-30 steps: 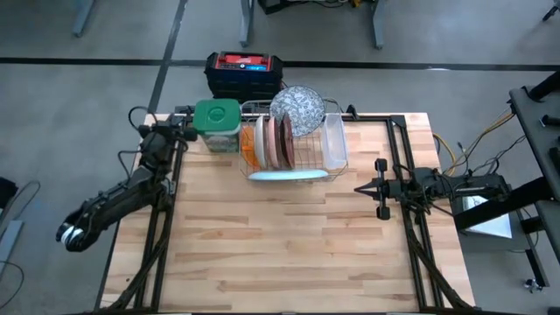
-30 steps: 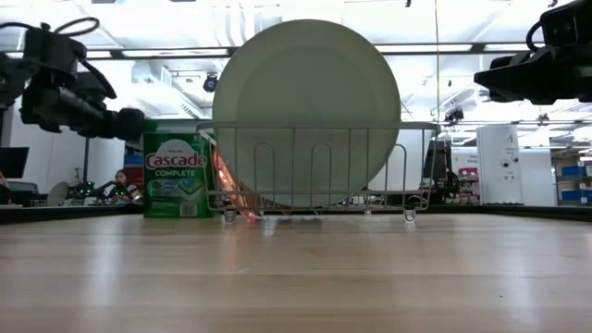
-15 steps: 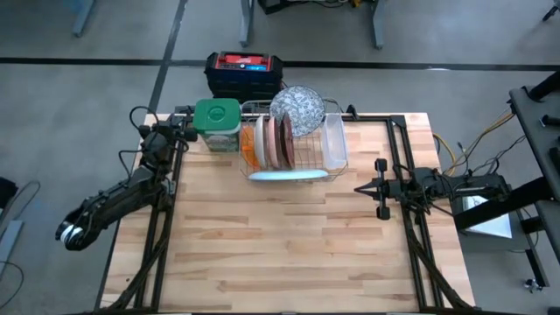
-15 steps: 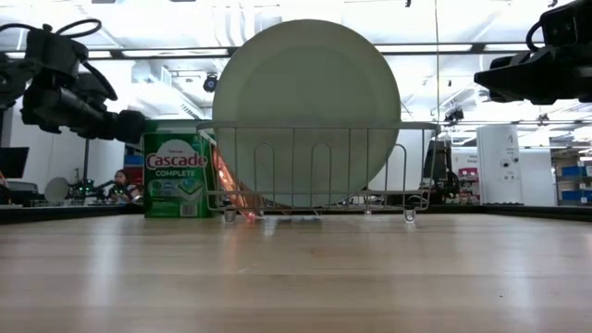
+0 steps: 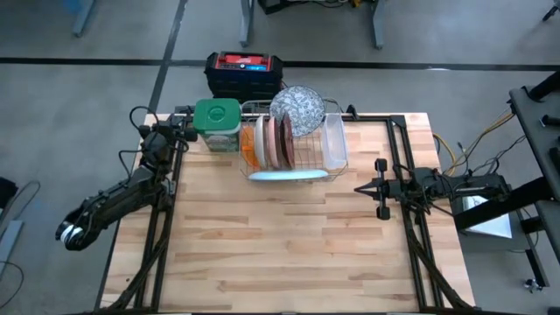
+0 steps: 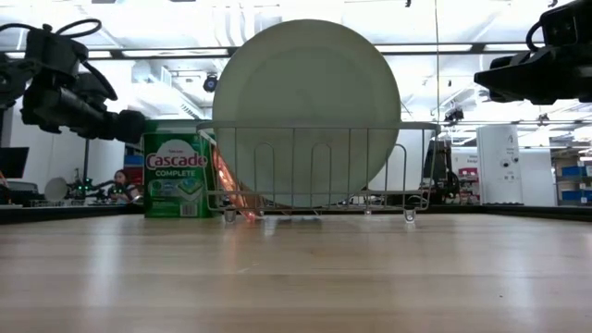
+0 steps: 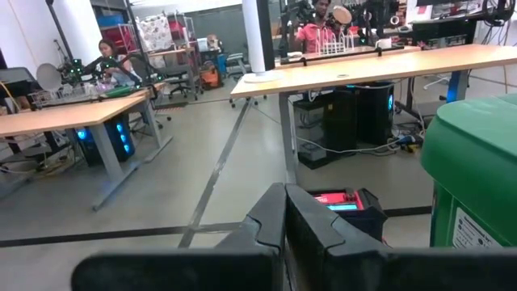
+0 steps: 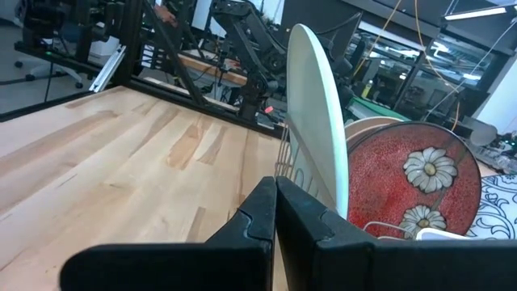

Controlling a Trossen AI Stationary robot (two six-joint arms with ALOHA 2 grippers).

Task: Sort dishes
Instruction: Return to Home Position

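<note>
A large pale plate (image 6: 306, 111) is standing upright in the wire dish rack (image 6: 314, 202) at frame centre, with an orange plate (image 6: 225, 180) peeking out at its left. A green Cascade tub (image 6: 176, 173) is sitting just left of the rack. The left gripper (image 6: 129, 124) is hovering upper left, the right gripper (image 6: 486, 81) upper right.

Robotics lab/workshop, not a home. Beyond the pale butcher-block wooden table (image 5: 280, 254): bare grey concrete floor w/ dark tape lines (image 5: 87, 96), long wood-topped workbenches on metal legs (image 7: 363, 69), blue-lit black PC towers (image 7: 121, 137) under them. A seated person (image 7: 109, 58) works at one bench, amid shelving & equipment.
</note>
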